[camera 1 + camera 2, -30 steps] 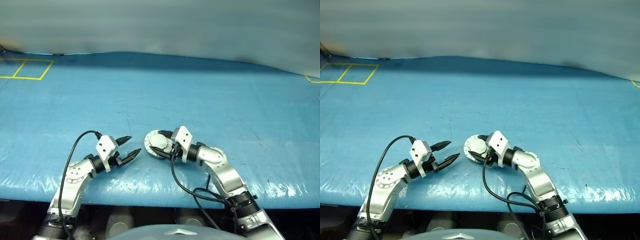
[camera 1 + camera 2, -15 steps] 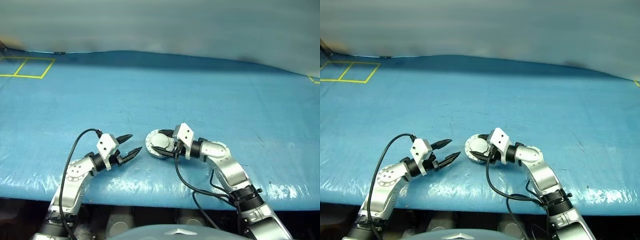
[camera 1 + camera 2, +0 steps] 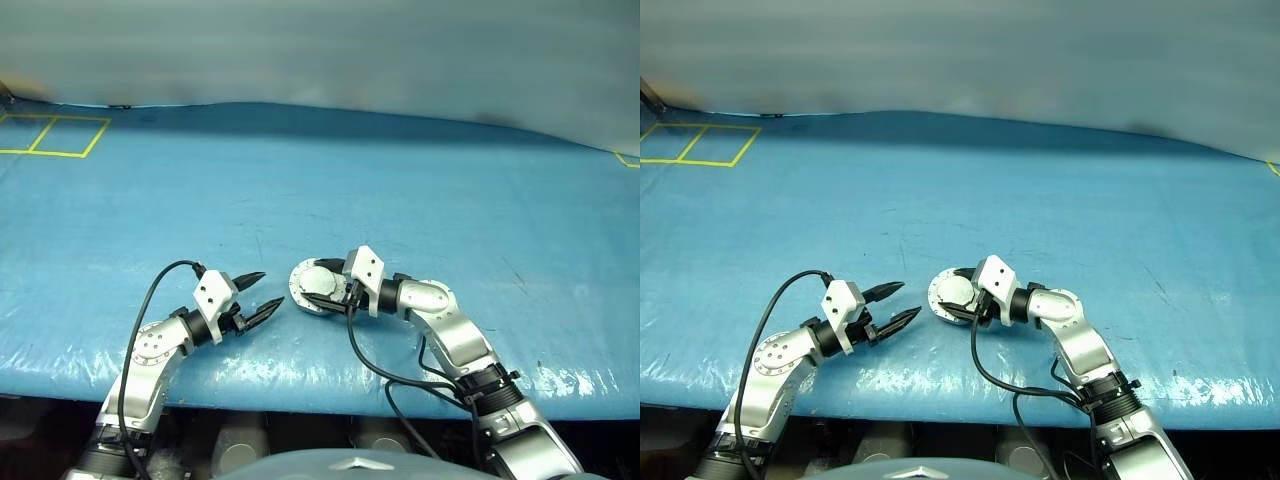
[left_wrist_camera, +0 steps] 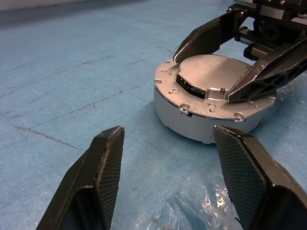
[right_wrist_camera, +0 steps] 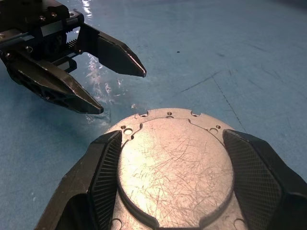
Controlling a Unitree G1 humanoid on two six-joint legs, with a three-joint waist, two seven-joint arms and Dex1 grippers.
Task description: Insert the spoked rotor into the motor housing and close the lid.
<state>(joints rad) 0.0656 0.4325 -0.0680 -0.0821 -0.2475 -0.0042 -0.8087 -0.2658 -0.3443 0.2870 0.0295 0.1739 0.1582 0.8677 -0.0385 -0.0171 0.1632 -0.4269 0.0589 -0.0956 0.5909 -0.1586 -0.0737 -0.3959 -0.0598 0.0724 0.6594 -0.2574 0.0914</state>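
Metal motor housing near surface front edge, lid down | judged rigid, heavy, slippery; grip the rim | right gripper fingers wide, straddling lid top | left gripper fingers wide, empty

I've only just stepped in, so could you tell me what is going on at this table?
A humanoid robot is working on a round motor housing that sits on a blue sheet covering the table. Its lid lies flat on top, so the housing looks closed. The right claw reaches over it with a finger on each side of the top; whether the fingers press on it I cannot tell. The left claw stands open just beside the housing, holding nothing.
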